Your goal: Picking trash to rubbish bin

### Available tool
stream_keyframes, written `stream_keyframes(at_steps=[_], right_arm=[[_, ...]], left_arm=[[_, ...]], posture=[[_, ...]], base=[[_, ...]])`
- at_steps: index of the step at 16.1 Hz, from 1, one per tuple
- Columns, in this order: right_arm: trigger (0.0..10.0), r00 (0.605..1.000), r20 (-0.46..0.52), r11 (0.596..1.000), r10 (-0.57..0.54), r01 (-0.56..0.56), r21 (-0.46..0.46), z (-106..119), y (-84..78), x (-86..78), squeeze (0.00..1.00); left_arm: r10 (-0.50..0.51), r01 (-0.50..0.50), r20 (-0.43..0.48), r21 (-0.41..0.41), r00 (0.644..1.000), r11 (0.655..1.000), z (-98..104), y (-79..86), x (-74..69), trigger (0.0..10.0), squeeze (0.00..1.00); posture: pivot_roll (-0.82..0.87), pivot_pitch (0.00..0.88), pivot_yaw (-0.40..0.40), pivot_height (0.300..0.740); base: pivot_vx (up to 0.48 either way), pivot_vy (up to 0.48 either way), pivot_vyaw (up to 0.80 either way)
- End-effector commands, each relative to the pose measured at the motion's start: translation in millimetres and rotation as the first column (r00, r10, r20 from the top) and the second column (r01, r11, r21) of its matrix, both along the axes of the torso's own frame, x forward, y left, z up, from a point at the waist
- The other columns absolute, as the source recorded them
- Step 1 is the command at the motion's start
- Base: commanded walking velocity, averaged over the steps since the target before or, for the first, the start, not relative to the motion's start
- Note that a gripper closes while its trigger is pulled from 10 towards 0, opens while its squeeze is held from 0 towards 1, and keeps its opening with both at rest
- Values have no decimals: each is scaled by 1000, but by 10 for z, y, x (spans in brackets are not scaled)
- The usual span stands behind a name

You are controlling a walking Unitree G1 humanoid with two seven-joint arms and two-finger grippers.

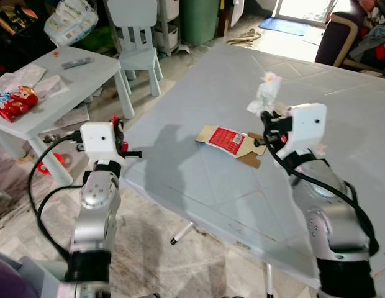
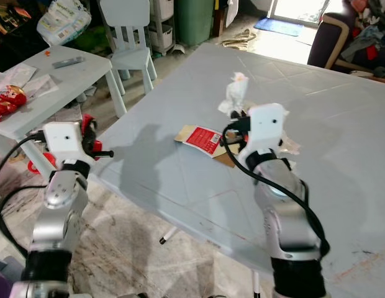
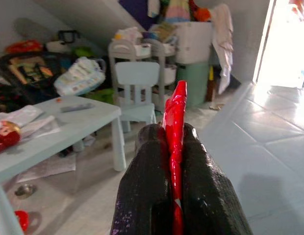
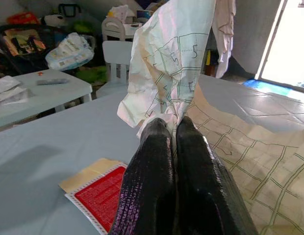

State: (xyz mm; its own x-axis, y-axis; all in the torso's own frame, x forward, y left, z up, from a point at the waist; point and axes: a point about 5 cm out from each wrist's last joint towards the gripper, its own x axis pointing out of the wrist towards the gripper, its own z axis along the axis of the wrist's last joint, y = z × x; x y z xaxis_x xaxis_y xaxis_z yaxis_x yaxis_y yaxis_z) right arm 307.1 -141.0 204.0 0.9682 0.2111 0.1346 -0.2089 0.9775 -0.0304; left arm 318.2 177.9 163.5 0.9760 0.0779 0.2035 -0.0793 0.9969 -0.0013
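Each arm consists of silver, rounded metallic segments joined by a ball-shaped elbow housing, with a black cylindrical section at the lower end. A white rectangular module with rounded corners is mounted at each wrist. Thick black cables loop externally from each module down along the forearm. The left gripper (image 3: 174, 196) and the right gripper (image 4: 174, 176) each carry two long black fingers with a glossy, finely textured surface and rounded tips.
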Motion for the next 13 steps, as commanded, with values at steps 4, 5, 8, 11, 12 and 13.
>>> stream_keyframes(at_steps=[4, 5, 8, 11, 12, 13], right_arm=[[0, 999, 11, 999, 37, -37, 1, -7, 123, 34, 0], [0, 999, 15, 999, 40, -40, 0, -5, 140, 40, 0], [0, 999, 22, 999, 40, -40, 1, -2, 154, 48, 0], [0, 999, 25, 999, 45, -45, 3, -12, 172, 45, 0], [0, 999, 24, 999, 48, -48, 3, -19, 180, 46, 0], [0, 998, 24, 999, 51, -51, 3, -21, 188, 44, 0]], left_arm=[[27, -27, -7, -4, 1000, 1000, 71, -35, -86, 0, 0], [15, -15, -20, -6, 1000, 1000, 77, -71, -83, 0, 0], [-7, 6, -37, -20, 999, 1000, 88, -141, -66, 0, 0], [-28, 26, -52, -40, 998, 999, 88, -227, -66, 0, 0], [-33, 30, -62, -47, 998, 998, 78, -244, -69, 0, 0], [-35, 32, -71, -49, 997, 998, 63, -254, -75, 0, 0]], posture=[[68, 84, -19, 740], [67, 85, -14, 740], [64, 92, -2, 740], [64, 94, 0, 740], [64, 94, 0, 740], [65, 94, -2, 740]], base=[[0, 0, 681], [0, 0, 800], [0, 0, 800], [0, 0, 800], [0, 0, 800], [0, 0, 800]])
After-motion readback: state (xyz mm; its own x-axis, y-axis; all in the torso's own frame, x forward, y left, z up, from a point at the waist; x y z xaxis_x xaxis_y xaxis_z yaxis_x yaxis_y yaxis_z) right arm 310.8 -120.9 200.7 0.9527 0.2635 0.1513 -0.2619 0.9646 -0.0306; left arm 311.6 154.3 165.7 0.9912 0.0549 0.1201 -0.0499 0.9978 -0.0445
